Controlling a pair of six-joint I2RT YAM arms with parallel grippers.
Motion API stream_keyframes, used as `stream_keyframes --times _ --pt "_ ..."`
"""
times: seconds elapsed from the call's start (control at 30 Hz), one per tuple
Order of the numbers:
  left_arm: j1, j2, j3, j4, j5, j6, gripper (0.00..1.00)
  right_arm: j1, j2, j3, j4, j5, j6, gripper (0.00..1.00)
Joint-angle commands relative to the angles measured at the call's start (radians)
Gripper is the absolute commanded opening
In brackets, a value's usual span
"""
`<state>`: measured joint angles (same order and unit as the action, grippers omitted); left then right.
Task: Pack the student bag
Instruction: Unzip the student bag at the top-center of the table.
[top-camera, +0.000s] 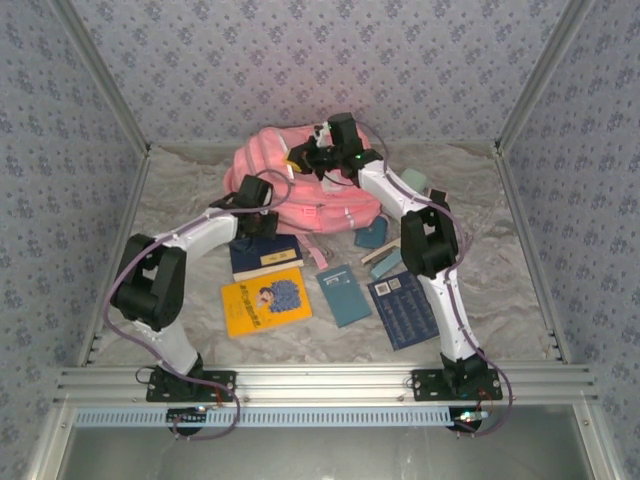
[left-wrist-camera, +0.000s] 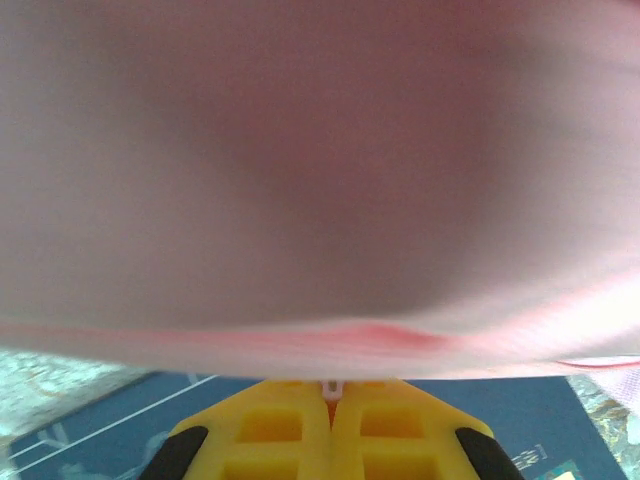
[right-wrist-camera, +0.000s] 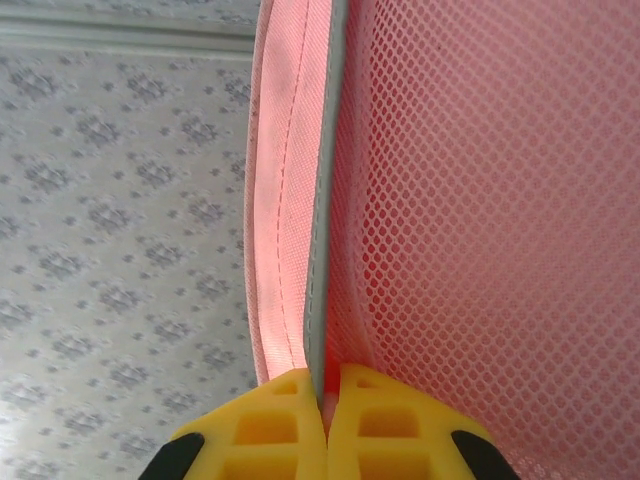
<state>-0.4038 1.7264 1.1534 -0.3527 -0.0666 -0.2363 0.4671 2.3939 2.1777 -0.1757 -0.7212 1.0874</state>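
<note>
Top external view: a yellow book (top-camera: 265, 305), a teal book (top-camera: 343, 294) and a dark blue book (top-camera: 403, 310) lay nearest the arm bases on the table (top-camera: 500, 250). Behind them the pink backpack (top-camera: 305, 195) sat at the far middle. The left gripper (top-camera: 262, 192) was at its near left edge. Its fingers (left-wrist-camera: 290, 425) were pressed together with a small white tab (left-wrist-camera: 331, 388) nipped at the tips, under blurred pink fabric. The right gripper (top-camera: 305, 158) was on the backpack's top, fingers (right-wrist-camera: 375, 420) clamped on its trimmed edge beside mesh.
</note>
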Motion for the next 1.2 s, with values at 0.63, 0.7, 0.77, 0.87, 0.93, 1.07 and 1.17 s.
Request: stream_keyframes --times 0.63,0.7,0.77,0.87,0.93,1.07,1.17 --pt "0.24 -0.137 -0.017 -0.034 0.072 -0.071 0.0 0.014 -0.074 0.184 -0.551 -0.035 -0.599 0.0" --pt "0.27 -0.116 0.005 -0.049 0.089 -0.072 0.0 0.017 -0.075 0.19 -0.593 -0.029 -0.649 0.0" --pt "0.291 -0.108 0.017 -0.063 0.121 -0.087 0.0 0.016 -0.077 0.197 -0.638 0.004 -0.694 0.0" --pt "0.293 -0.148 -0.016 -0.036 0.179 -0.129 0.0 0.017 -0.081 0.206 -0.682 0.053 -0.714 0.29" --pt "0.293 -0.191 -0.05 -0.007 0.209 -0.172 0.0 0.016 -0.087 0.213 -0.704 0.082 -0.709 0.53" --pt "0.293 -0.277 -0.091 0.011 0.219 -0.225 0.0 0.029 -0.178 0.136 -0.719 0.205 -0.712 0.73" --pt "0.293 -0.341 -0.086 -0.005 0.19 -0.234 0.0 0.026 -0.313 -0.048 -0.64 0.335 -0.652 0.73"
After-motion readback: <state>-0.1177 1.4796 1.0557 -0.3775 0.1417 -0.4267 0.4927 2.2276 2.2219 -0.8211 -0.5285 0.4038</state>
